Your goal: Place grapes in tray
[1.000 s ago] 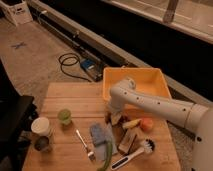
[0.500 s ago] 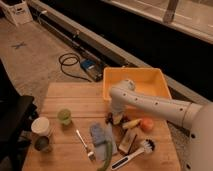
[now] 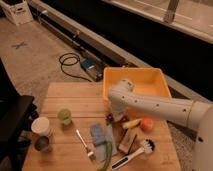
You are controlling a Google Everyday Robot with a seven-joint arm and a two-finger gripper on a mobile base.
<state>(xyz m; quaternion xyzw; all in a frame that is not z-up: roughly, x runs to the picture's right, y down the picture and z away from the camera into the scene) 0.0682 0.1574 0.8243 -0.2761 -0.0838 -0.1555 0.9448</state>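
Now my hand hangs just beside the yellow tray, at the grapes; whether it grips, I cannot tell.

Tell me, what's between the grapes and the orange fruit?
A pale yellow banana piece lies between the grapes and orange fruit in the camera view. The gripper hangs by the grapes.
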